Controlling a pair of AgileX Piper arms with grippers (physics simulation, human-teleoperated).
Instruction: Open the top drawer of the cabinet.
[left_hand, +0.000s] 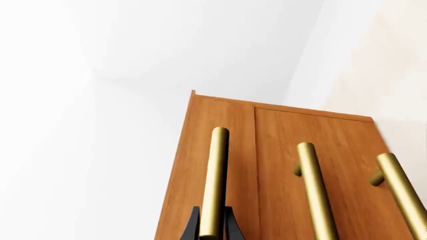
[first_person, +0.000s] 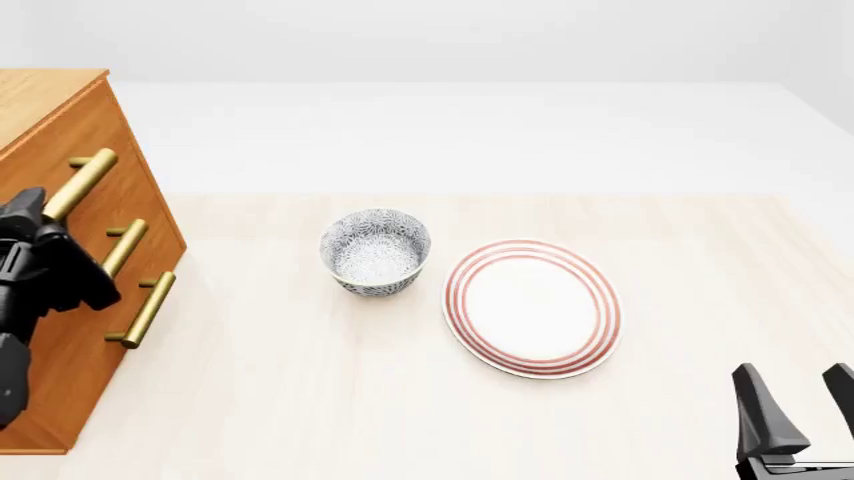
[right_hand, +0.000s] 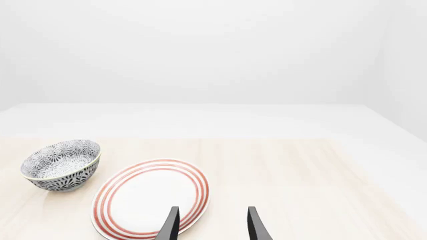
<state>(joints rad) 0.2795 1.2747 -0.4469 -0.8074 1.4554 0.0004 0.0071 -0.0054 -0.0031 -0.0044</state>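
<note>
So the cabinet (first_person: 74, 250) sits at the table's (first_person: 400, 400) 9 o'clock edge in the front view, its three drawer fronts facing toward 3 o'clock, and the top drawer (left_hand: 220, 175) has its brass bar handle (first_person: 83, 183) running lengthwise across the front, sticking out about as far as the two below it. The left gripper (left_hand: 212, 231) sits right on that handle with a black finger on each side, clamped around the bar, everything orange-brown wood and shiny brass. The right gripper (right_hand: 211, 224) hangs around 5 o'clock with its fingers spread and nothing between them, near the red-ringed plate (first_person: 534, 308), and a patterned bowl (first_person: 375, 250) stands just beside the plate at its 9 o'clock.
</note>
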